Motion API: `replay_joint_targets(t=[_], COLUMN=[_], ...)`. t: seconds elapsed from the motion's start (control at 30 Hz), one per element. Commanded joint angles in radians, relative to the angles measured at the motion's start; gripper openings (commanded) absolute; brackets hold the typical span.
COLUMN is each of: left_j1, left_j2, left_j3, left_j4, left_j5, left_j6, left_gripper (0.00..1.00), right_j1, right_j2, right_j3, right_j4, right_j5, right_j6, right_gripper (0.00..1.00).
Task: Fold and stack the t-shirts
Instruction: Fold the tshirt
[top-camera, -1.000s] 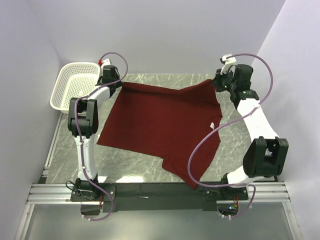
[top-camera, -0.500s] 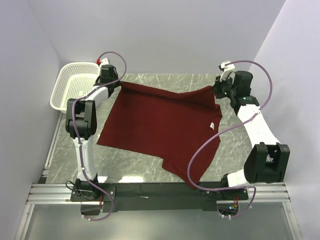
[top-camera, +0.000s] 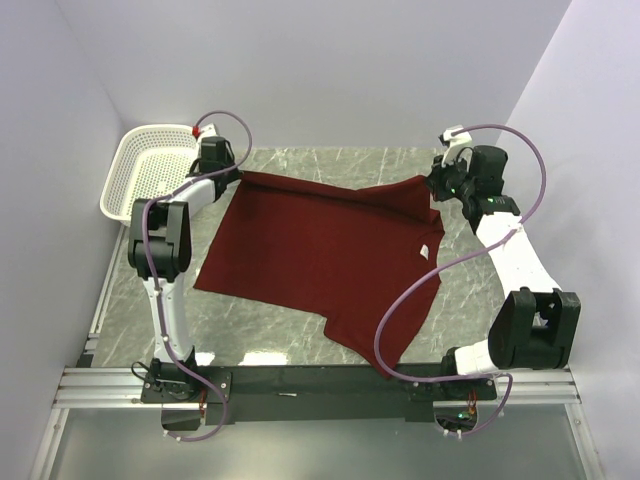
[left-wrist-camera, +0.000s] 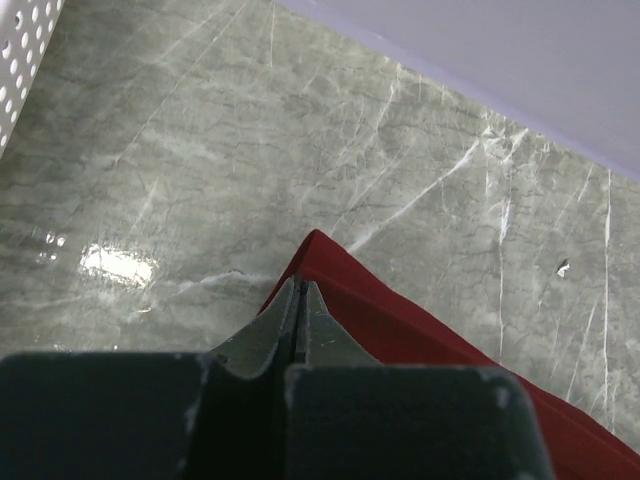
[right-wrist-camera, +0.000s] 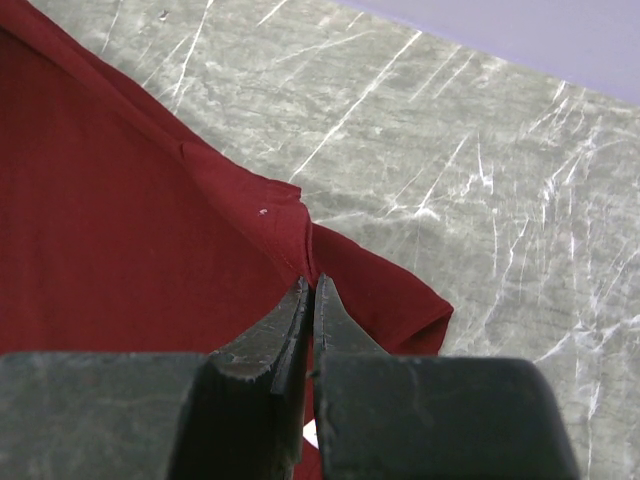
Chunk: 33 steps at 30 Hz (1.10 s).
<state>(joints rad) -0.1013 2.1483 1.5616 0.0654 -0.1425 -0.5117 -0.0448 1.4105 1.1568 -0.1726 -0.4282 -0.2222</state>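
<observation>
Two pincers are at work, and both are clenched on cloth. The left pincer (left-wrist-camera: 300, 287) has its jaws pressed together over a pointed corner of the single maroon t-shirt (top-camera: 320, 250). In the left wrist view that red corner pokes out just past the fingertips, with bare marble table (left-wrist-camera: 300, 130) beyond it. The right pincer (right-wrist-camera: 308, 285) is likewise closed tight. It pinches the fabric where a seam meets a short sleeve, which fans out to the pincer's right onto the table.

From above, the left pincer (top-camera: 238, 172) and right pincer (top-camera: 432, 186) sit at the two far corners of the shirt. The garment's far edge runs nearly straight between them. The rest of the shirt spreads flat from both pincers toward the arm bases.

There is one shirt only. Its long axis runs side to side, from one pincer toward the other. The hem end lies below the left pincer and the neck end lies below the right pincer, marked by one small white label (top-camera: 424, 250). The second sleeve reaches toward the near table edge, well apart from both pincers.

One white mesh basket (top-camera: 150, 175) stands just outside the left pincer, apart from the shirt. Its perforated wall shows at the corner of the left wrist view.
</observation>
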Motion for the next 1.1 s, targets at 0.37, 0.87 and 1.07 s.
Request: replay_joint_targets(t=[0.37,0.87,1.07], left_j1=[0.011,0.014,0.012], left_j2=[-0.093,-0.103,-0.105], left_j3=[-0.037,-0.064,-0.069], left_j4=[0.054,0.054,0.054], left_j5=[0.012,0.012,0.015], left_j6=[0.016,0.016,0.015], left_gripper=[0.0,0.0,0.0], right_j1=[-0.012,-0.018,-0.018], right_j2=[-0.044,-0.045,-0.05], right_j3=[-0.008,-0.022,-0.026], right_j4=[0.03,0.022,0.016], right_j5=[-0.003,-0.015,-0.021], right_j6=[-0.006,-0.008,-0.011], right_gripper=[0.0,0.0,0.0])
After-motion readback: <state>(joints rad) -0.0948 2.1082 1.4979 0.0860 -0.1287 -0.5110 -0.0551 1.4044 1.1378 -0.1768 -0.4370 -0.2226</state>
